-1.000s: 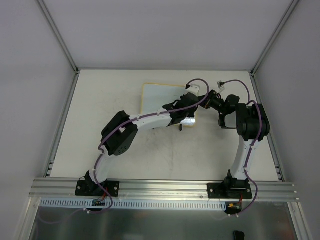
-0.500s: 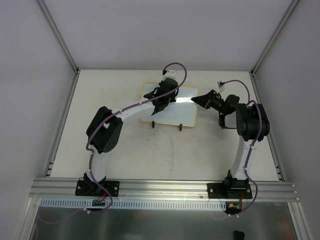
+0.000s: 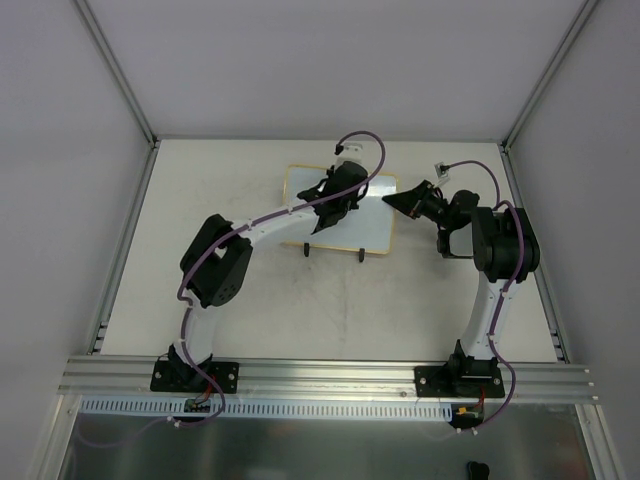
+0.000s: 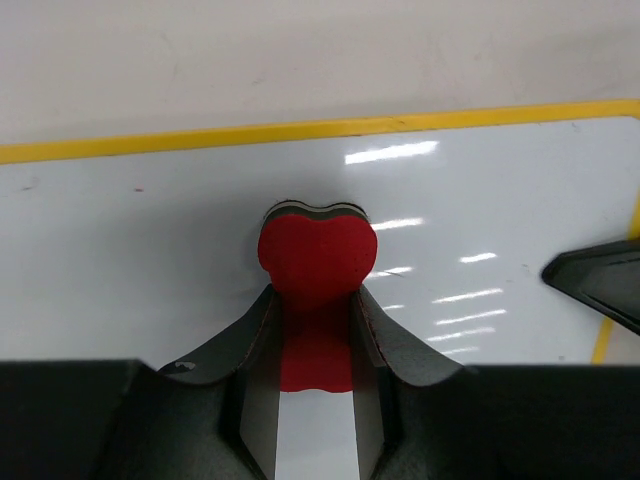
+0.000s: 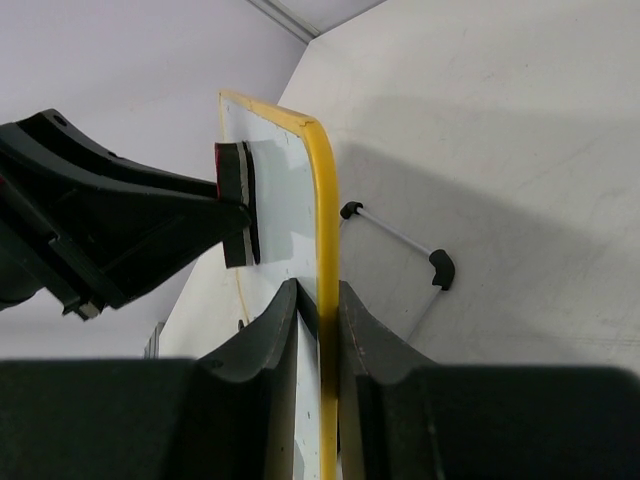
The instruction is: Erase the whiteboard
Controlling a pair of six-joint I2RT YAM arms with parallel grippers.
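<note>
Whiteboard (image 4: 150,240): likely light, stiff, glossy, tippy on 2 feet (image 5: 440,268); best held by its yellow frame (image 5: 325,200), where right gripper (image 5: 318,288) pinches; left gripper (image 4: 315,292) clamps red eraser (image 4: 317,255).

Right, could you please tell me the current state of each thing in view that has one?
whiteboard: propped up, face looks clean where it shows, right edge clamped.
eraser: gripped, its pad against the whiteboard's face.
left gripper: shut on the eraser.
right gripper: shut on the whiteboard's yellow frame.
</note>
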